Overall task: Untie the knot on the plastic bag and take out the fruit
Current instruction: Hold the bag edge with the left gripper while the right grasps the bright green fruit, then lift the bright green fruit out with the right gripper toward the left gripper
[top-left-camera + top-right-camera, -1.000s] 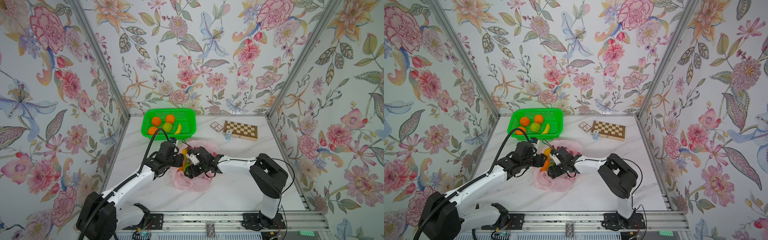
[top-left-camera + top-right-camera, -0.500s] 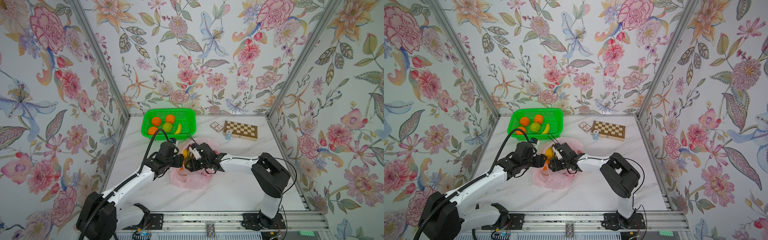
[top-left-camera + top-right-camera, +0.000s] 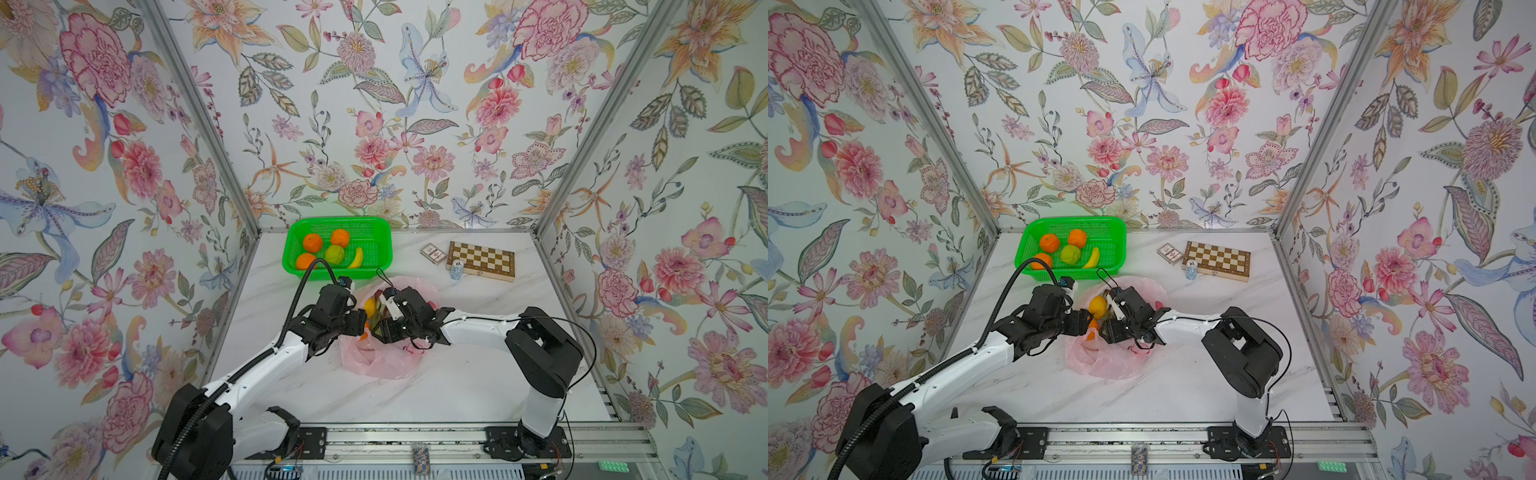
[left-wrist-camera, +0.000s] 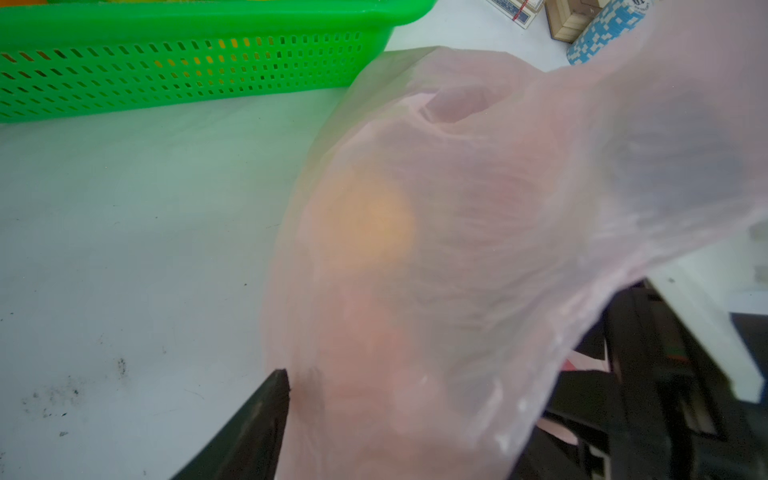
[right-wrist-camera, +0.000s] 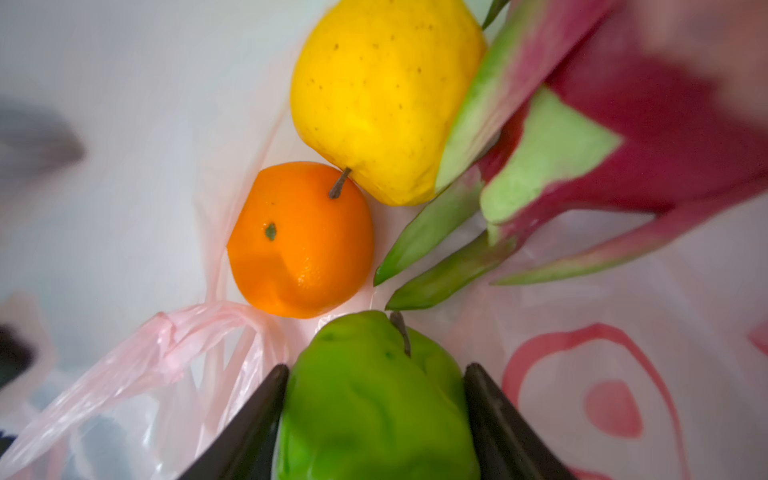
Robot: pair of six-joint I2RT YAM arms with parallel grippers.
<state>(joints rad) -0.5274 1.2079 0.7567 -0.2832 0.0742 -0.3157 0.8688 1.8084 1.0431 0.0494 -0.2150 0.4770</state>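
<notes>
The green pear-like fruit (image 5: 374, 415) is clasped on both sides by the right gripper (image 5: 376, 370) inside the open plastic bag (image 3: 376, 357), which is laid mid-table (image 3: 436, 395) in front of the green basket (image 3: 291, 257). An orange (image 5: 301, 241), a yellow fruit (image 5: 382, 99) and a dragon fruit (image 5: 623, 137) are seen beside it. The left gripper (image 3: 360, 327) is set against the bag's outside; it is part open.

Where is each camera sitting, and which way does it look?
Both top views: high above the arms' bases, looking down at the table; left gripper, right gripper show.
Left wrist: on the left arm, facing the plastic bag and green basket; one finger shows.
Right wrist: on the right arm, looking into the bag; right gripper around a green fruit.
Shared: all show the bag.
</notes>
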